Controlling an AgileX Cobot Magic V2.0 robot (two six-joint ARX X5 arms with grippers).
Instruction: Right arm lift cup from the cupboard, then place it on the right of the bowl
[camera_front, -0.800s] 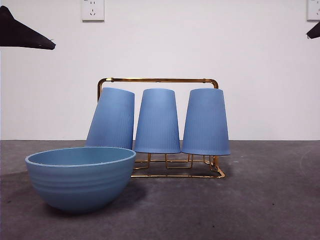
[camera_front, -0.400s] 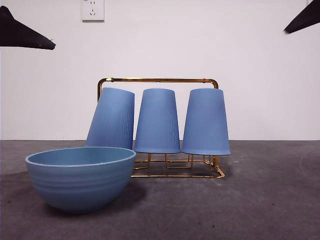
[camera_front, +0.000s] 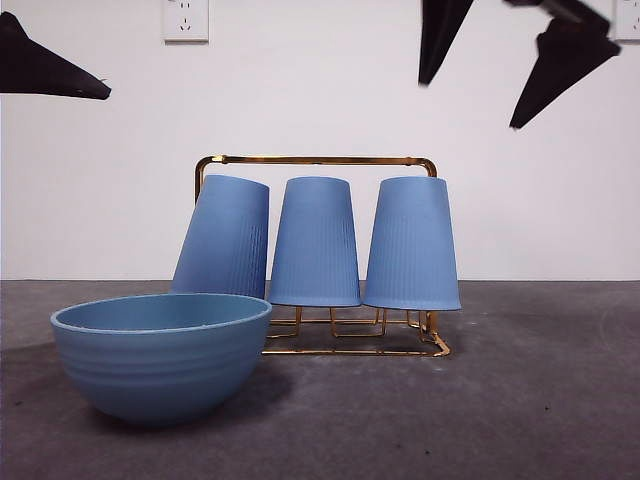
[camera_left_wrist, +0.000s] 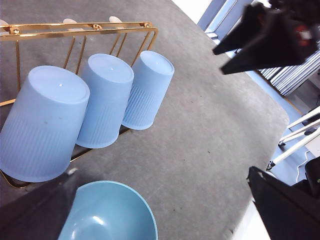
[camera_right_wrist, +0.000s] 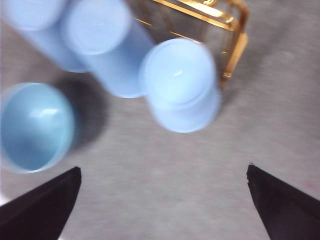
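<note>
While the left hand (camera_front: 55, 75) waits at the far left, its gripper open, the bowl (camera_front: 160, 355) sits on the surface left of the gold rack (camera_front: 315, 160). Rightmost cup (camera_front: 412, 245) stands inverted there; the spread right hand (camera_front: 500, 75) should centre over it before descending.

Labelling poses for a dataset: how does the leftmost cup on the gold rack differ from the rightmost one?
The leftmost cup leans toward the middle cup; the rightmost cup stands straight. The leftmost cup's lower part is hidden behind the bowl; the rightmost shows whole. Both are upside down, ribbed and matte blue.
</note>
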